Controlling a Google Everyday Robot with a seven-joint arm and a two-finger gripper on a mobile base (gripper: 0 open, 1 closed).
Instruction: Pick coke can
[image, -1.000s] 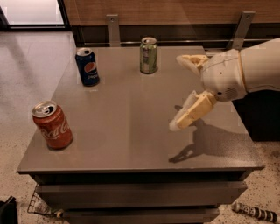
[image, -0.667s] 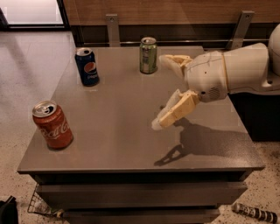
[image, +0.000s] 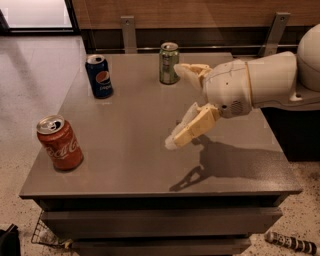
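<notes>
Near the front-left corner of the grey bench (image: 125, 165): coke can (image: 60, 144), upright, red with white script and a silver top, touched by nothing. Further back along the left edge: blue Pepsi can (image: 99, 76), upright. Close to the back edge, about midway along it: green can (image: 169, 62), upright. Just right of the green can and over the middle of the bench: gripper (image: 175, 106), cream-coloured, reaching in from the right edge on a thick white arm (image: 270, 82). Hangs above the surface with fingers spread wide, one up beside the green can, the other angled down toward the front edge. Grips nothing. Sits well apart from the coke can. Casts a dark shadow (image: 215, 162) on the bench toward the front-right corner.
</notes>
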